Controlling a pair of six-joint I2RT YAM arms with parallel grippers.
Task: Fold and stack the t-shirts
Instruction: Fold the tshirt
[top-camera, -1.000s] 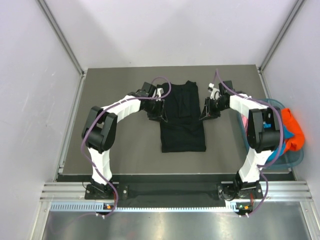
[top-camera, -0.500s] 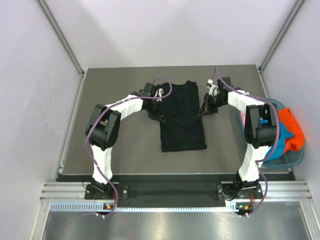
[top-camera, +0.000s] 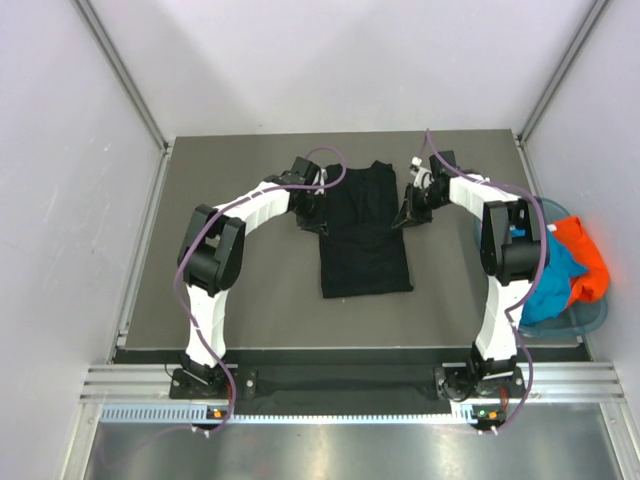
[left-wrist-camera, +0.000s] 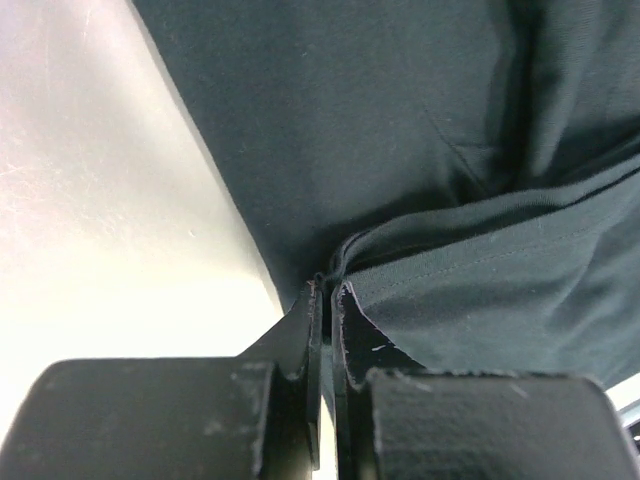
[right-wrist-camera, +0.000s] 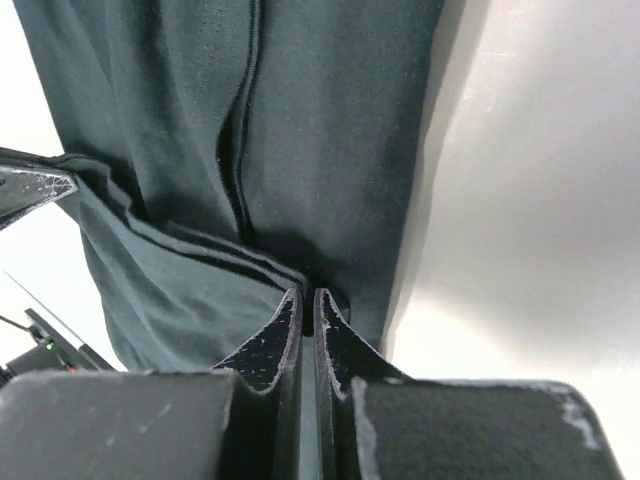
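The black t-shirt (top-camera: 364, 230) lies folded into a narrow strip in the middle of the grey table (top-camera: 240, 290). My left gripper (top-camera: 318, 222) is shut on its left edge, and my right gripper (top-camera: 404, 222) is shut on its right edge, both near the shirt's upper half. In the left wrist view the fingers (left-wrist-camera: 318, 330) pinch a fold of black cloth (left-wrist-camera: 420, 130). In the right wrist view the fingers (right-wrist-camera: 290, 325) pinch layered black cloth (right-wrist-camera: 300, 130). An orange shirt (top-camera: 585, 258) and a teal-blue shirt (top-camera: 555, 280) lie in the basket at the right.
The translucent blue-green basket (top-camera: 588, 322) sits at the table's right edge beside the right arm. Pale walls with metal posts enclose the table on the left, back and right. A metal rail (top-camera: 330, 385) runs along the near edge.
Both grippers have moved away from me along the shirt's sides, carrying the pinched edges toward the collar end. The shirt's lower part has stayed flat.
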